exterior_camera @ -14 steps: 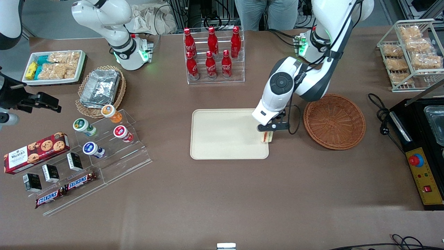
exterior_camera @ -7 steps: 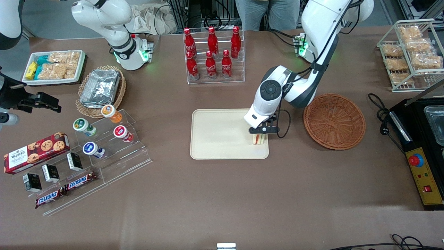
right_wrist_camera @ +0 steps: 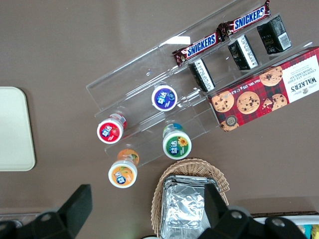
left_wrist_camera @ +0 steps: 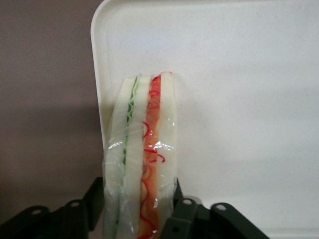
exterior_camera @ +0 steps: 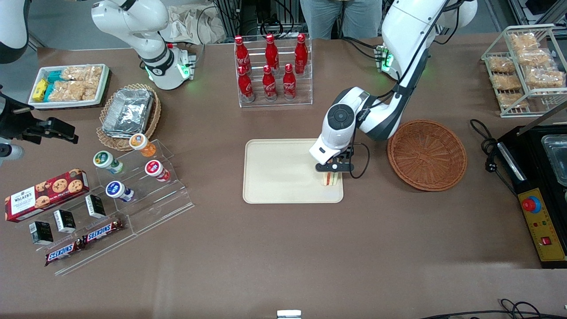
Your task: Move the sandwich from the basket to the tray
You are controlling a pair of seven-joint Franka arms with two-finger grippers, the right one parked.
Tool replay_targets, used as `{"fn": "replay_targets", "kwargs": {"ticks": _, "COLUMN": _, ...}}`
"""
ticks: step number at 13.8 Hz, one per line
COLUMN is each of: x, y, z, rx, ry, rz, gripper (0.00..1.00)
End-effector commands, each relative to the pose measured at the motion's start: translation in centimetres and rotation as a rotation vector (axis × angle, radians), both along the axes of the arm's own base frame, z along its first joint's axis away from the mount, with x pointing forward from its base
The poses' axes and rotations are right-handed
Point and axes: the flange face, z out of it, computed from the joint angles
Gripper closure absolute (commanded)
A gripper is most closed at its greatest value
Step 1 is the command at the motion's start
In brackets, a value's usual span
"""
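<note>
In the front view the left arm's own white housing hid most of the gripper (exterior_camera: 331, 173), and only the lower end of the sandwich (exterior_camera: 330, 179) showed beneath it, over the tray (exterior_camera: 283, 173) near the edge closest to the basket (exterior_camera: 427, 154). Whether the sandwich rested on the tray or hung just above it could not be told. The wrist camera made up for this: there the sandwich (left_wrist_camera: 142, 164), wrapped in clear film, stood on edge, its red and green filling lines plain between pale bread layers, and the black fingers (left_wrist_camera: 182, 216) were clamped against its two flat sides. Its held end was cut off at the picture's edge. The tray's rounded corner (left_wrist_camera: 102, 30) lay just beside it.

The basket held nothing visible and sat well apart from the gripper, toward the working arm's end of the table.

Readable writing lay toward the parked arm's end: "SNICKERS" on two bars (exterior_camera: 84, 241) and "WALKER'S" on a red biscuit box (exterior_camera: 46, 194). The red bottles (exterior_camera: 270, 66) carried white script too small to read. The parked wrist camera showed the same bars (right_wrist_camera: 222, 35) and box (right_wrist_camera: 266, 94) more clearly.
</note>
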Motion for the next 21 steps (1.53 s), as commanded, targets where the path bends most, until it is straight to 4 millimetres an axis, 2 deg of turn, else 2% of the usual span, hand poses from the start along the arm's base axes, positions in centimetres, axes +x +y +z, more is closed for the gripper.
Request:
{"fn": "replay_targets", "kwargs": {"ticks": 1, "x": 0.9, "y": -0.8, "z": 0.9, "rx": 0.001, "ry": -0.021, "rz": -0.003, "gripper": 0.0}}
{"fn": "replay_targets", "kwargs": {"ticks": 2, "x": 1.2, "y": -1.0, "z": 2.1, "rx": 0.002, "ry": -0.024, "rz": 0.0, "gripper": 0.0}}
{"fn": "replay_targets", "kwargs": {"ticks": 3, "x": 2.0, "y": -1.3, "z": 4.3, "rx": 0.007, "ry": -0.02, "rz": 0.008, "gripper": 0.0}}
{"fn": "replay_targets", "kwargs": {"ticks": 4, "x": 3.1, "y": -1.2, "z": 6.7, "rx": 0.019, "ry": -0.009, "rz": 0.021, "gripper": 0.0}}
{"fn": "replay_targets", "kwargs": {"ticks": 5, "x": 4.3, "y": -1.1, "z": 10.0, "rx": 0.026, "ry": -0.006, "rz": 0.032, "gripper": 0.0}}
{"fn": "replay_targets", "kwargs": {"ticks": 7, "x": 7.8, "y": 1.4, "z": 15.4, "rx": 0.021, "ry": 0.004, "rz": 0.091, "gripper": 0.0}}
{"fn": "replay_targets", "kwargs": {"ticks": 10, "x": 10.7, "y": 4.6, "z": 21.1, "rx": -0.066, "ry": -0.014, "rz": 0.109, "gripper": 0.0}}
{"fn": "replay_targets", "kwargs": {"ticks": 13, "x": 13.3, "y": 10.2, "z": 25.5, "rx": -0.089, "ry": -0.062, "rz": 0.152, "gripper": 0.0}}
{"fn": "replay_targets", "kwargs": {"ticks": 15, "x": 13.9, "y": 14.6, "z": 28.2, "rx": -0.092, "ry": -0.057, "rz": 0.159, "gripper": 0.0}}
{"fn": "replay_targets", "kwargs": {"ticks": 17, "x": 13.5, "y": 19.1, "z": 31.5, "rx": -0.109, "ry": -0.057, "rz": 0.124, "gripper": 0.0}}
{"fn": "replay_targets", "kwargs": {"ticks": 19, "x": 12.7, "y": 25.1, "z": 34.9, "rx": -0.1, "ry": -0.071, "rz": 0.116, "gripper": 0.0}}
{"fn": "replay_targets", "kwargs": {"ticks": 21, "x": 10.6, "y": 29.2, "z": 38.2, "rx": -0.101, "ry": -0.06, "rz": 0.113, "gripper": 0.0}}
